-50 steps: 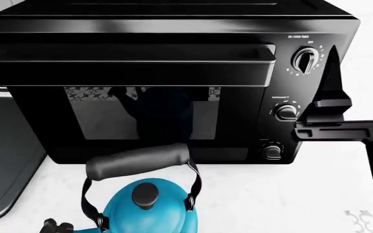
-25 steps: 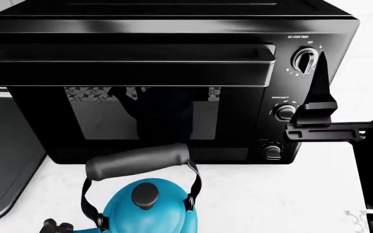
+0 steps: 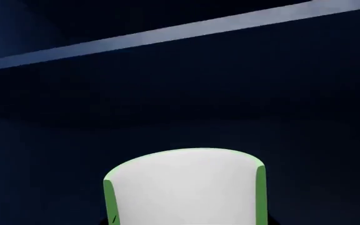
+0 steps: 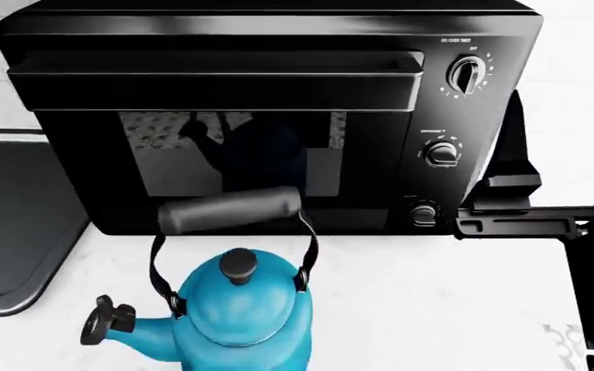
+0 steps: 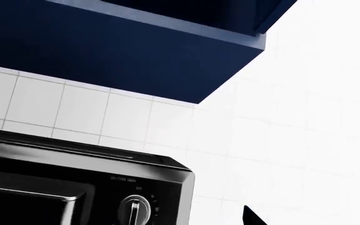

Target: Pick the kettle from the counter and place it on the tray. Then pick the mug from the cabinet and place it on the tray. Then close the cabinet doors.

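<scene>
The blue kettle (image 4: 237, 317) is seen standing on the white counter (image 4: 431, 309), just in front of a black toaster oven (image 4: 266, 116), with its spout turned toward the tray (image 4: 18, 224). The dark grey tray is placed on the counter at the left of the oven. In the head view the right gripper (image 4: 509, 185) is found beside the right side of the oven, well apart from the kettle; whether its fingers are spread or pressed together cannot be told. In the left wrist view the mug (image 3: 186, 187) is shown close, inside a dark blue cabinet (image 3: 180, 93); only the fingertips of the left gripper are seen, on either side of the mug
</scene>
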{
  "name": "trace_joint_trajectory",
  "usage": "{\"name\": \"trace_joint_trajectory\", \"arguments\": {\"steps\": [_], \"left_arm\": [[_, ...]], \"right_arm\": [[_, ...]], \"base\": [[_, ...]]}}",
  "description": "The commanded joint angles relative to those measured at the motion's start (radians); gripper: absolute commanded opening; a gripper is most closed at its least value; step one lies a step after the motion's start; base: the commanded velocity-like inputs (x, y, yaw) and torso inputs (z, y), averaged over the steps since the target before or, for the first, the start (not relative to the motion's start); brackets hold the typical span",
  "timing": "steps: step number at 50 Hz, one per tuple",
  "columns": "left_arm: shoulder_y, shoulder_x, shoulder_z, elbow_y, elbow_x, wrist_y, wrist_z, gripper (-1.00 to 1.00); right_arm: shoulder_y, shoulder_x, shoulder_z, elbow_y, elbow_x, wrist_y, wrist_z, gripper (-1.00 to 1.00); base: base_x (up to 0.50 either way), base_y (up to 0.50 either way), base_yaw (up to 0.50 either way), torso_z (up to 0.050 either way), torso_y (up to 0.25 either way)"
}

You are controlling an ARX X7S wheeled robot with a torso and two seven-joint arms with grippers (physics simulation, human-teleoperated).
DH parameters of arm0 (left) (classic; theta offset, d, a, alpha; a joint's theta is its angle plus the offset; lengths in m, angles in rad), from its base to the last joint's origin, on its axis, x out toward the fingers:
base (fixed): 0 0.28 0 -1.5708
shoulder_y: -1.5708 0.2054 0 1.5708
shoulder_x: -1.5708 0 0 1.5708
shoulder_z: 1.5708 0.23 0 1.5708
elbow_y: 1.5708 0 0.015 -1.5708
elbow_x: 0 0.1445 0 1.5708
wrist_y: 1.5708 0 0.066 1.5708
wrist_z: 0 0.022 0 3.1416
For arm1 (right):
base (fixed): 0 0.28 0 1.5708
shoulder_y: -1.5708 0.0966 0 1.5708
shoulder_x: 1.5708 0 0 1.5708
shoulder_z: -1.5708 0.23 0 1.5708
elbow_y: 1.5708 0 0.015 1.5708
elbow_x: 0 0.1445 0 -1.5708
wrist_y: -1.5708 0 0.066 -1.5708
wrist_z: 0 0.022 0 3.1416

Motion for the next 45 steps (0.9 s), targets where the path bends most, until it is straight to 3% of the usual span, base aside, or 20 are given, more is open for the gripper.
{"name": "trace_joint_trajectory", "arguments": {"steps": [1, 11, 20, 21, 24, 27, 30, 31, 45], "left_arm": [[0.019, -0.012, -0.001, 0.241, -0.033, -0.117, 0.021, -1.00], [0.132, -0.033, 0.000, 0.595, -0.074, -0.330, 0.092, -1.00], [0.430, -0.050, -0.099, 1.200, -0.150, -0.690, 0.167, -1.00], [0.484, -0.060, -0.126, 1.238, -0.203, -0.690, 0.146, -1.00], [0.621, -0.222, -0.303, 1.310, -0.653, -0.690, -0.285, -1.00], [0.752, -0.295, -0.419, 1.366, -1.103, -0.684, -0.735, -1.00], [0.848, -0.324, -0.466, 1.401, -1.553, -0.659, -0.783, -1.00], [0.865, -0.328, -0.474, 1.404, -1.589, -0.652, -0.788, -1.00], [0.938, -0.364, -0.464, 1.428, -1.625, -0.599, -0.790, -1.00]], "right_arm": [[0.045, 0.023, -0.068, -0.020, -0.007, -0.030, 0.025, 1.00], [0.221, 0.062, -0.333, -0.020, -0.057, -0.138, 0.058, 1.00], [0.311, 0.082, -0.587, -0.019, -0.179, -0.259, 0.106, 1.00], [0.305, 0.085, -0.601, -0.019, -0.192, -0.275, 0.112, 1.00], [0.271, 0.083, -0.633, -0.016, -0.246, -0.301, 0.130, 1.00], [0.257, 0.088, -0.657, -0.017, -0.280, -0.306, 0.144, 1.00], [0.249, 0.080, -0.671, -0.009, -0.298, -0.304, 0.161, 1.00], [0.246, 0.076, -0.673, -0.006, -0.299, -0.304, 0.165, 1.00], [0.263, 0.075, -0.686, -0.016, -0.305, -0.282, 0.183, 1.00]], "base": [[-0.50, 0.00, 0.00, 0.000, 0.000], [-0.49, 0.00, 0.00, 0.000, 0.000], [0.00, 0.00, 0.00, 0.000, 0.000], [0.00, 0.00, 0.00, 0.000, 0.000], [0.00, 0.00, 0.00, 0.000, 0.000], [0.00, 0.00, 0.00, 0.000, 0.000], [0.00, 0.00, 0.00, 0.000, 0.000], [0.00, 0.27, 0.00, 0.000, 0.000], [0.00, 0.50, 0.00, 0.000, 0.000]]}}
